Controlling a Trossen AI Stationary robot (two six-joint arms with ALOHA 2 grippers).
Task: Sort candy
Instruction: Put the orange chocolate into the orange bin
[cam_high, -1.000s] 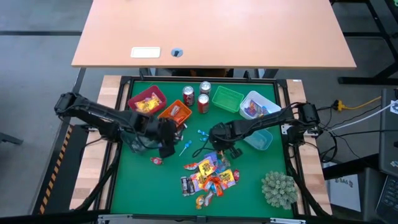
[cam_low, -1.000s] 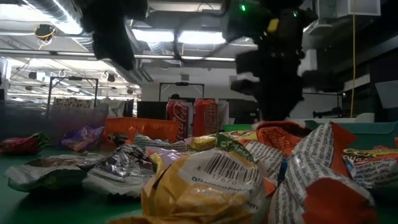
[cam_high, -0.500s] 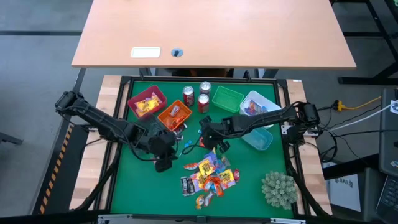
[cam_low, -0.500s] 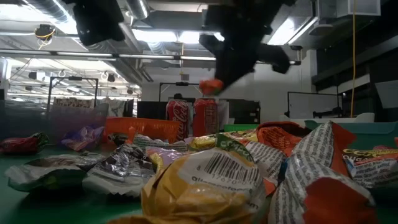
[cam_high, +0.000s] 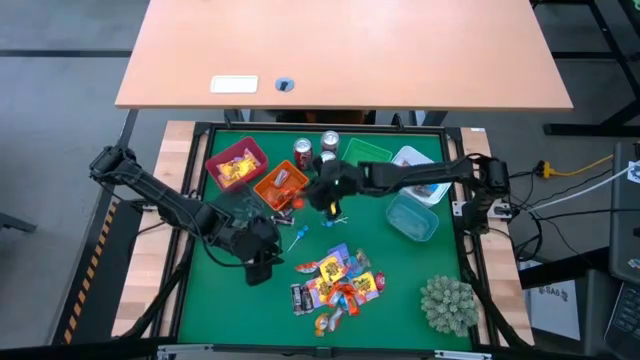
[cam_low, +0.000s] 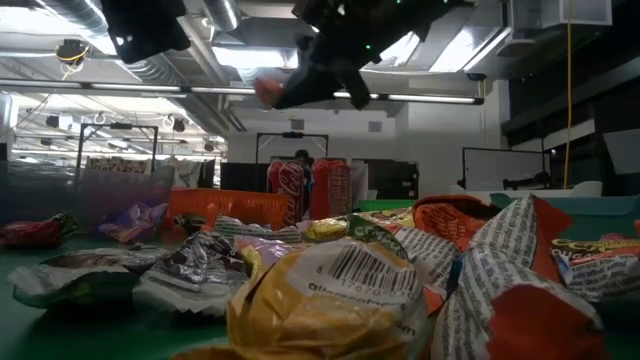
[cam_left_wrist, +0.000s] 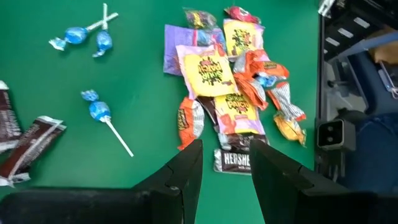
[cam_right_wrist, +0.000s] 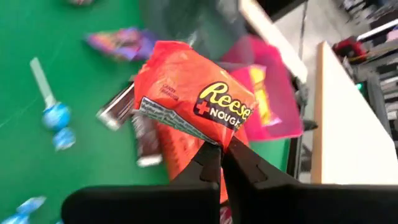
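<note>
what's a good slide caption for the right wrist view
Right pincer shut on an orange Reese's candy, carried above the green mat.

Behind the orange candy (cam_right_wrist: 189, 90), the red bin (cam_right_wrist: 273, 106) and dark wrappers (cam_right_wrist: 134, 121) are blurred.

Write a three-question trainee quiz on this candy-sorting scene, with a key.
1. True or false: the right pincer is shut on an orange Reese's packet.
2. Which bin does the right pincer hang nearest in the high view? A) green bin B) orange bin C) teal tub
3. Fill in: the left pincer is part open above bare mat, left of the candy pile, holding ____.

Key: 1 true; 2 B; 3 nothing.
</note>
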